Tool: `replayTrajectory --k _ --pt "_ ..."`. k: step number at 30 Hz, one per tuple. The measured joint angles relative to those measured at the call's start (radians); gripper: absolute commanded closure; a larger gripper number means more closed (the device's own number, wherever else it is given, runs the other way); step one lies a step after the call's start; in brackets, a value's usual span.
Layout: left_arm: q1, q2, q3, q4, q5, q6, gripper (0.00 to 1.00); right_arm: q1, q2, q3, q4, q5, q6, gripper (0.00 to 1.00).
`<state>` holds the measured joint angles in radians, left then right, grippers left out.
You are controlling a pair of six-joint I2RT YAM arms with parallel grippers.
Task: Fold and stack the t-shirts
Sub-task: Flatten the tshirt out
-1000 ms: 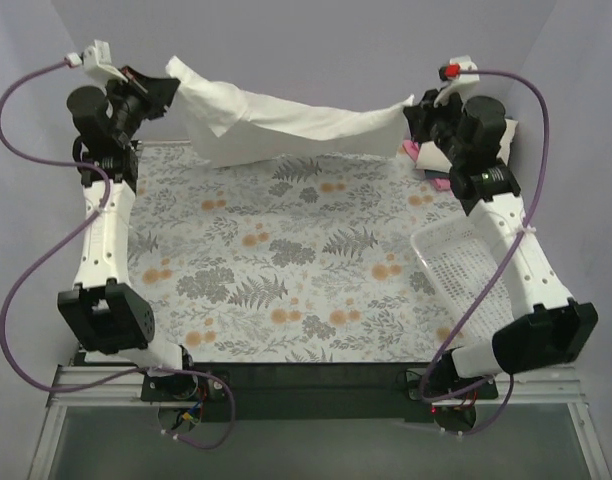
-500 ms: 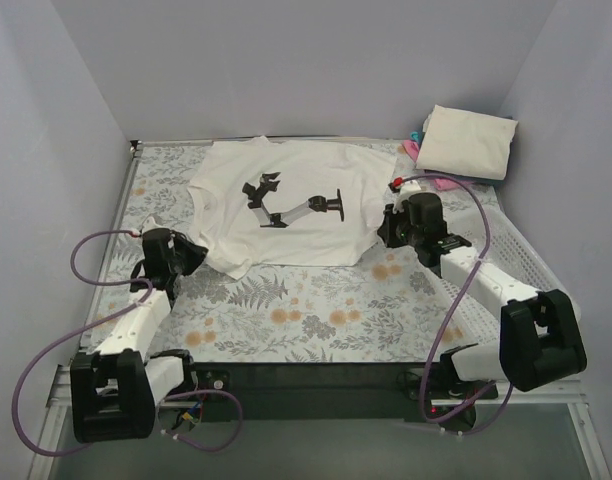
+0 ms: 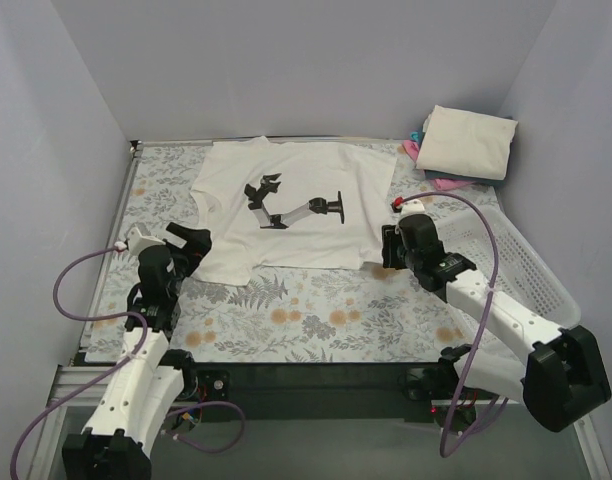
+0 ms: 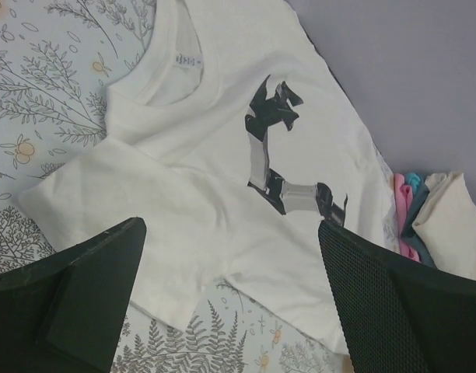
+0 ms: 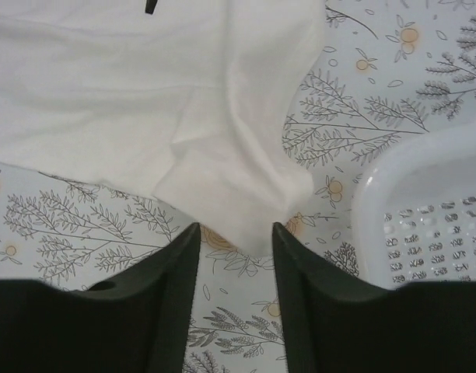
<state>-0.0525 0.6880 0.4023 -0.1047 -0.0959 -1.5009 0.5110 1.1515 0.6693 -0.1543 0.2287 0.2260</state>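
A white t-shirt (image 3: 306, 235) with a dark chest print lies spread flat on the flowered table, collar to the left and hem to the right. My left gripper (image 3: 193, 243) stands open just off its near-left sleeve; the left wrist view shows the t-shirt (image 4: 183, 194) beyond the wide-apart fingers (image 4: 82, 287), nothing between them. My right gripper (image 3: 388, 247) is open at the near-right hem corner (image 5: 246, 186), its fingers (image 5: 172, 287) empty over the tablecloth. Folded t-shirts (image 3: 468, 142), cream on top with pink and blue edges below, sit stacked at the back right.
A white plastic lattice basket (image 3: 531, 270) stands along the right side, right beside my right arm, and its rim (image 5: 425, 167) shows in the right wrist view. Grey walls close in the table at the left, back and right.
A second ago both grippers held the t-shirt stretched in the air at the back. It now lies flat, both grippers have let go and opened, and both arms have drawn back toward the near side.
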Motion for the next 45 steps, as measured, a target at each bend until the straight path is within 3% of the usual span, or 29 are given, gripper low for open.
replayTrajectory --k 3,6,14,22,29,35,45 --pt "0.000 -0.012 0.001 0.005 -0.040 -0.011 0.14 0.000 -0.058 0.005 -0.038 0.049 0.002 0.47" --pt "0.000 0.042 0.013 0.029 -0.051 -0.011 0.14 0.001 -0.055 0.032 -0.048 0.053 -0.001 0.43" --pt "-0.011 0.333 0.074 0.167 -0.020 0.033 0.13 0.043 0.067 0.096 -0.007 0.013 -0.005 0.43" --pt "-0.053 0.578 0.169 0.295 0.100 0.066 0.13 0.253 0.228 0.169 0.148 -0.123 -0.012 0.44" --pt "-0.059 0.634 0.169 0.344 0.134 0.082 0.13 0.389 0.379 0.254 0.280 -0.262 -0.010 0.45" --pt "-0.058 0.622 0.169 0.307 0.006 0.086 0.07 0.486 0.516 0.337 0.352 -0.328 0.005 0.45" --pt "0.037 0.541 0.190 0.239 -0.055 0.099 0.05 0.536 0.704 0.436 0.391 -0.344 0.050 0.45"
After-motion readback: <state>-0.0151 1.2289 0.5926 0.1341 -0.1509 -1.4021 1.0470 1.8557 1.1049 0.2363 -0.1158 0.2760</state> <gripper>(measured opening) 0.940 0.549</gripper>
